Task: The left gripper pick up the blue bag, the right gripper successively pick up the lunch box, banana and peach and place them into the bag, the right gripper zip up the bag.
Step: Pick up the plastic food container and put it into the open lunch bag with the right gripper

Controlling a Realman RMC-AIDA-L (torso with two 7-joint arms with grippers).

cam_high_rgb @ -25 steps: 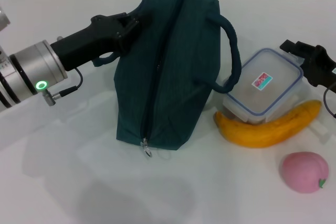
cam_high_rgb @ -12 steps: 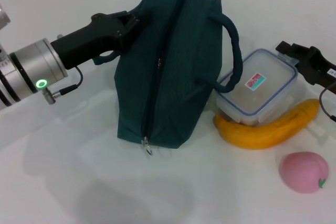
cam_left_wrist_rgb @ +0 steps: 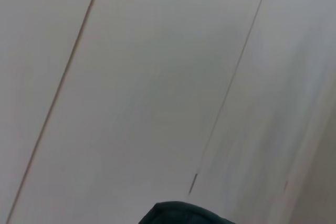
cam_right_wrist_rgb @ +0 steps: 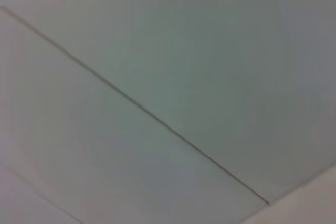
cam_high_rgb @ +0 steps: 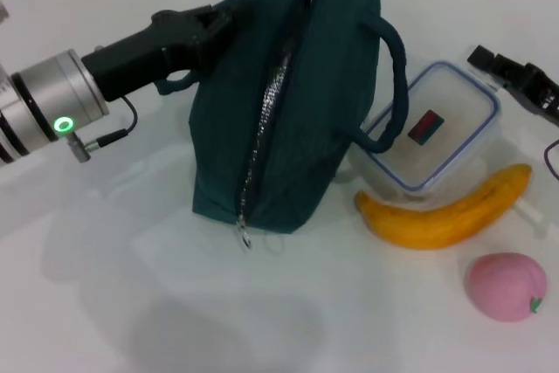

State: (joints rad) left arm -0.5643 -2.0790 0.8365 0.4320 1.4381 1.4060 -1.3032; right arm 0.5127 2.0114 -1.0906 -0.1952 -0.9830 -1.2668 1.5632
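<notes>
Your left claw (cam_high_rgb: 218,25), upper left of the frame, grips the soft blue bag (cam_high_rgb: 288,102) at center. It sags, so hold its top edge. The rigid, slippery lunch box (cam_high_rgb: 432,137) sits center right; your right claw (cam_high_rgb: 515,76): fingers nearly closed.

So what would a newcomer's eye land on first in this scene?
The dark blue bag in the middle, standing upright with the left hand at its upper left side. Next, the cluster to its right: a clear lunch box with the yellow banana in front of it and a pink peach nearest the camera. The right hand sits just beyond the lunch box.
</notes>
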